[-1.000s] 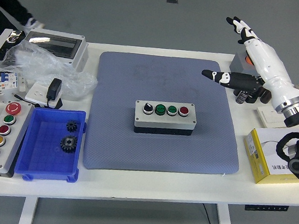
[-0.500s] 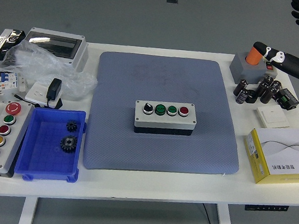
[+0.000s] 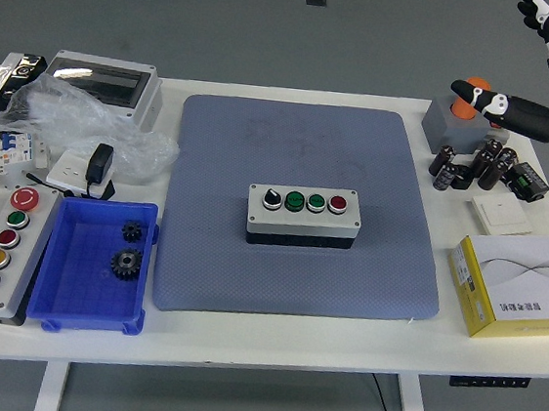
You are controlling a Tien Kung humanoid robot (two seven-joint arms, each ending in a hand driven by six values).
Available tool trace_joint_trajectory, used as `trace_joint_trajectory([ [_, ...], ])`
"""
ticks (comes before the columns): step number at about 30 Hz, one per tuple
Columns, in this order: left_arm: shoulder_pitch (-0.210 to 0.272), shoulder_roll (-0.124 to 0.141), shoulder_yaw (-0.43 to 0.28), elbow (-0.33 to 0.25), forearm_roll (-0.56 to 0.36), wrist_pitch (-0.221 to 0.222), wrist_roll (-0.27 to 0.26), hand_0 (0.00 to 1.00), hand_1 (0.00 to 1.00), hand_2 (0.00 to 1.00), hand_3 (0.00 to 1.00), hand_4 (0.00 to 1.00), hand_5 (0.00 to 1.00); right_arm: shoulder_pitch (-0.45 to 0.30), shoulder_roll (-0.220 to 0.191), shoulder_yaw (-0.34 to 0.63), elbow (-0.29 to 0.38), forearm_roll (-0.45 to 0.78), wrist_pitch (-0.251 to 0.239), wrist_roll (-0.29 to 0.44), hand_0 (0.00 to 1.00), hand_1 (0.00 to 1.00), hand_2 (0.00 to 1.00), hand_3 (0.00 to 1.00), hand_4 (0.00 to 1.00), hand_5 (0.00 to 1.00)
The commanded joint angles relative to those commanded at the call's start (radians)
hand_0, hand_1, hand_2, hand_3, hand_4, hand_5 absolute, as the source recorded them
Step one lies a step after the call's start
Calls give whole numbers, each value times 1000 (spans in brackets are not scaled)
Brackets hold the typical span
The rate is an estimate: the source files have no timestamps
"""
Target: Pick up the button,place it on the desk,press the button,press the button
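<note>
Right hand [image 3: 526, 55] is raised at the far right corner of the table [image 3: 268, 357], with its fingers spread apart and holding nothing; several black-tipped white fingers point up and to the left and a dark one extends sideways over the orange knob [image 3: 475, 95] on its grey base. No left hand is visible.

Button box [image 3: 303, 216] sits flat in the middle of the blue-grey mat [image 3: 310, 150], well apart from the hand. Its top carries a row of four controls: a black rotary switch [image 3: 271, 198], two green buttons [image 3: 294, 201], and a red button [image 3: 338, 203].

Handling assessment, as a judgement:
- The box appears to be a rigid plastic housing, probably light to moderate in weight, and not fragile.
- Its smooth side walls may slip under a weak pinch.
- The best hold is likely across the two long side walls near the middle of the box, fingers on one wall and thumb on the opposite wall, clear of the controls on top.
- The mat looks soft and should keep the box from sliding when pressed.

Left of the mat lie a blue tray [image 3: 87, 309] holding gears and a second button box [image 3: 4, 251]. Right of the mat stand black cylinders [image 3: 471, 162] and a yellow carton [image 3: 517, 285].
</note>
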Motion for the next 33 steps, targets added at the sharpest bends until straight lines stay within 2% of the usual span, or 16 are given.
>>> trace_joint_trajectory([
  [8,-1,8,20,0,-5,-32,36,681,706,639,659,611,387,-59,14,71,0,34,-12,21,909,899,935,998,998,650],
  [15,-12,42,48,-3,-14,-127,172,680,715,646,664,612,389,-73,22,41,0,-28,20,-29,910,899,933,997,998,654],
  [16,-12,45,53,-4,-19,-137,190,689,728,683,693,619,393,-69,21,36,0,-35,26,-36,910,899,927,996,998,622],
  [20,-10,56,105,0,-76,-170,229,689,728,683,693,619,393,-72,24,17,0,-75,61,-75,910,899,927,996,998,622],
  [21,-9,60,122,2,-96,-176,234,689,728,683,693,619,393,-76,27,10,0,-85,69,-83,910,899,927,996,998,622],
  [22,-8,63,138,3,-114,-180,239,724,773,734,796,622,388,-80,30,2,0,-90,76,-89,922,908,926,998,998,485],
  [27,0,73,171,6,-150,-190,248,724,773,734,796,622,388,-89,44,-25,0,-102,91,-99,922,908,926,998,998,485],
  [28,2,73,172,7,-151,-190,248,728,777,742,820,625,386,-88,48,-29,0,-102,91,-98,933,910,869,989,998,421],
  [33,10,63,174,7,-154,-190,243,728,777,742,820,625,386,-70,76,-42,0,-93,74,-92,933,910,869,989,998,421],
])
